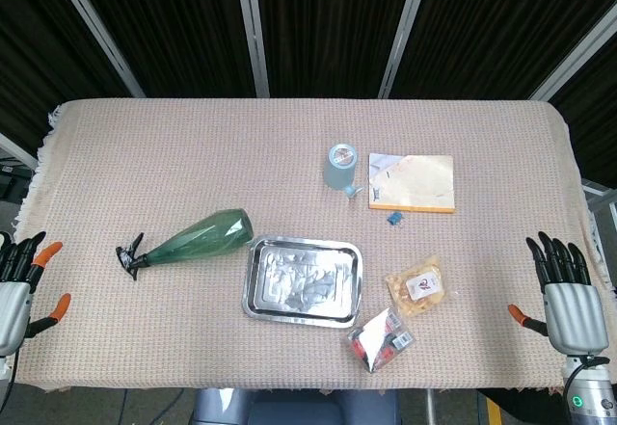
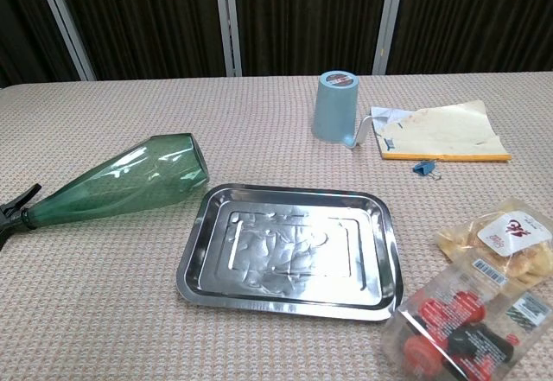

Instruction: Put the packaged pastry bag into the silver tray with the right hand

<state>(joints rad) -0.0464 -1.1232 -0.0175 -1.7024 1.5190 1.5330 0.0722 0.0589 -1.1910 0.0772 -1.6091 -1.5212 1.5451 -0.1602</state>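
The packaged pastry bag lies flat on the cloth-covered counter, just to the right of the silver tray, apart from it and untouched by either hand. Its clear wrapper shows pale yellow pastries and a white label with a red mark. Just in front of it, near the tray's front right corner, lies a clear packet of red and black items. The tray sits near the counter's front edge and holds nothing.

The right hand hangs at the counter's right edge, well apart from the bag, fingers spread and holding nothing. The left hand sits at the left edge, fingers likewise apart and empty.

Left of the tray a green spray bottle lies on its side. Behind the tray stands an upturned blue cup, with a yellow notebook beside it and a small blue binder clip just in front of the notebook.
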